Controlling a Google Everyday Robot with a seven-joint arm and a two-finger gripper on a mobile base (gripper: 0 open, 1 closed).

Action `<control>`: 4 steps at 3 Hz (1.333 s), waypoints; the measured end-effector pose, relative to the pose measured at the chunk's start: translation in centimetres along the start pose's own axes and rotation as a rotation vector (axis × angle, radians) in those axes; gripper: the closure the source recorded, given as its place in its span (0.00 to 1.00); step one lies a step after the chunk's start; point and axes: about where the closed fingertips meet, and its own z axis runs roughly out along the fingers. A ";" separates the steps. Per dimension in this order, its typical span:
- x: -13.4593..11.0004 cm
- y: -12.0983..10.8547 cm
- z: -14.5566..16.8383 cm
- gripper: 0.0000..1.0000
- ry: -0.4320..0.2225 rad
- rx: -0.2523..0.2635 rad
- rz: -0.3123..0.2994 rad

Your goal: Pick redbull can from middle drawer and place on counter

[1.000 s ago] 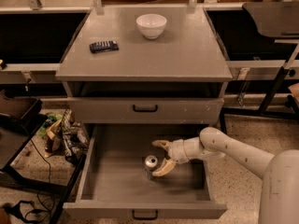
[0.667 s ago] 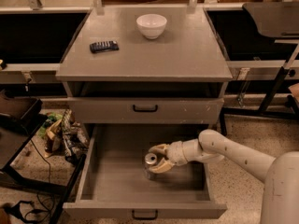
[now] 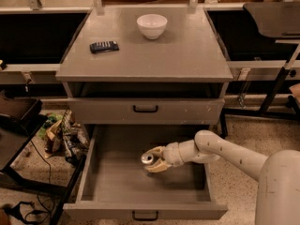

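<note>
While the gripper clamps both fingers on the redbull can inside the middle drawer, lifting it onto the counter lies ahead

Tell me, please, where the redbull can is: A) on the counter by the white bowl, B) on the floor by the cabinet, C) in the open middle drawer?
C: the redbull can is inside the pulled-out middle drawer, with the end effector right at it, well below the counter.

No writing is legible, even on the redbull can clasped between the jaws of the gripper, inside the middle drawer.
</note>
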 end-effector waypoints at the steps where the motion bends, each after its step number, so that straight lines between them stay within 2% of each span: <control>1: -0.1 0.0 0.0 1.00 0.000 0.001 0.000; 2: -4.1 -0.2 -2.3 1.00 -0.017 0.035 0.015; 3: -11.7 0.6 -5.9 1.00 -0.018 0.037 0.048; 4: -20.7 0.6 -10.6 1.00 -0.016 0.030 0.068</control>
